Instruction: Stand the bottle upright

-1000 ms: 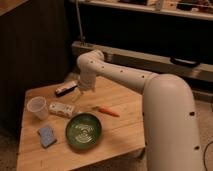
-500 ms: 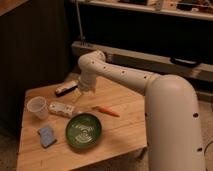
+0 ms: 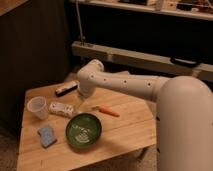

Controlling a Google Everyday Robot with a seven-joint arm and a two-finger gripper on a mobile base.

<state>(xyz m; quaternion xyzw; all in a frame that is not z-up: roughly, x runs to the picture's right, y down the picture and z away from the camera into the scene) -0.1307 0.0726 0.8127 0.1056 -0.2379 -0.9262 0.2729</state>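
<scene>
1. Barely any change over the last second: the arm has eased down a touch, and the gripper (image 3: pixel 80 101) now hangs well above the tabletop (image 3: pixel 125 132), near the middle of its far half.
2. The fingers are spread wide with nothing between them. No grasp yet.
3. The bottle (image 3: pixel 61 109) has not budged. It lies on its side at about 10 o'clock from the green bowl (image 3: pixel 83 131), with the cup (image 3: pixel 38 107) at its 9 o'clock and the dark bar (image 3: pixel 66 89) at its 12.
4. From the bottle, the gripper sits at roughly 2 o'clock, just beside the bottle's right end. Whether they touch, I cannot tell.
5. The orange stick (image 3: pixel 107 111) lies off at the gripper's 4 o'clock, and the blue sponge (image 3: pixel 46 135) sits at 8 o'clock from the bowl, both out of the way.
6. My read is that this is the approach settling in. The task itself is not yet begun, since the bottle still has to be gripped and tipped up.
7. One risk: the cup stands close, so a sideways nudge could roll the bottle into it.
</scene>
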